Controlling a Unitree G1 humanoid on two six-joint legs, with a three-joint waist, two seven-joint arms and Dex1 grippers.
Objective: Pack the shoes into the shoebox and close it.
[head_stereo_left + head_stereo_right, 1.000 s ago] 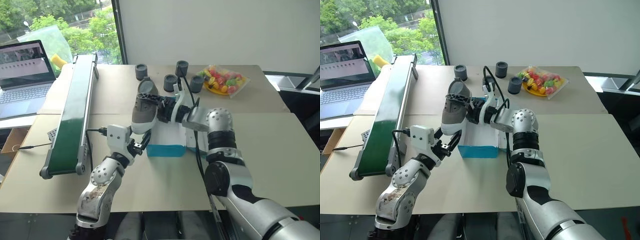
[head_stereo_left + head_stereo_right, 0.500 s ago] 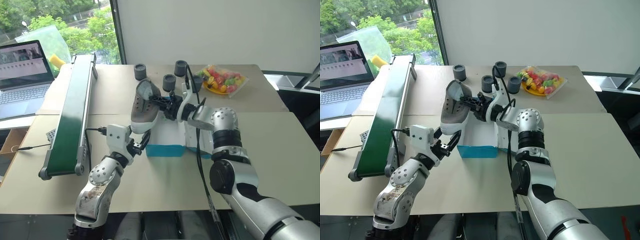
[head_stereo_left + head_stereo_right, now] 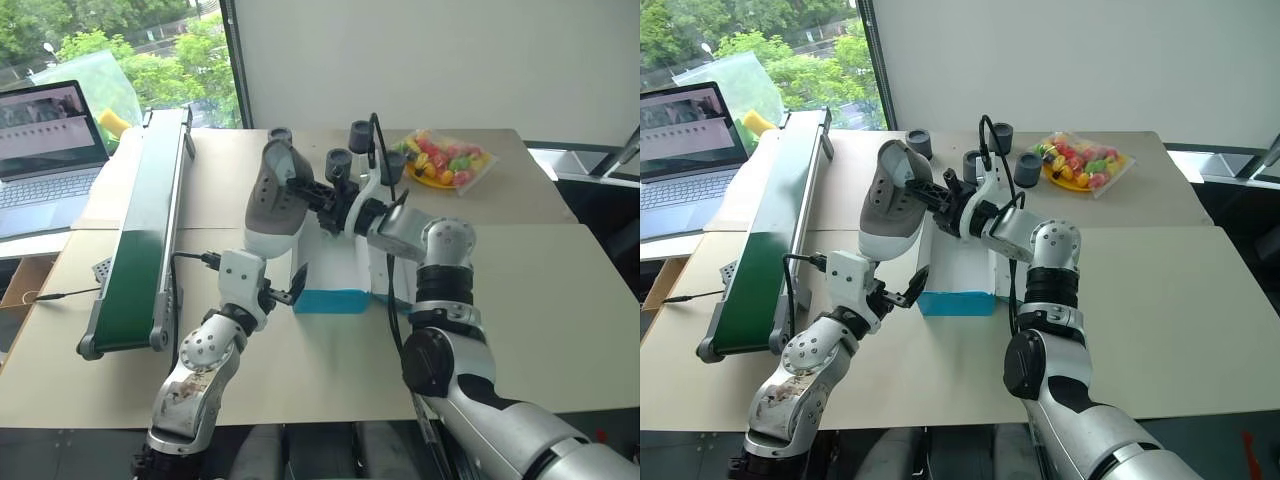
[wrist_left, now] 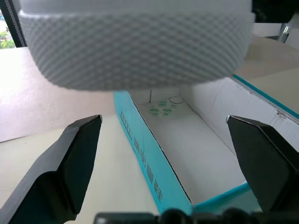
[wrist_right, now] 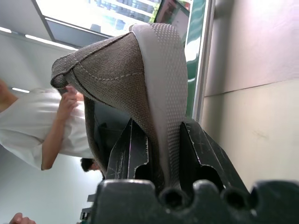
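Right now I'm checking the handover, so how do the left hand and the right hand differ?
The left hand is open and holds nothing, while the right hand is shut on the shoe. The left hand sits low beside the shoebox, under the shoe's toe; the right hand is higher, above the box's far end, carrying the shoe in the air. Both have two black fingers.

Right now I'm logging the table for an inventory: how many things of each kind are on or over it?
Grey shoe: 1
Turquoise shoebox: 1
Dark cylinders: 4
Green conveyor: 1
Bag of colourful pieces: 1
Total: 8
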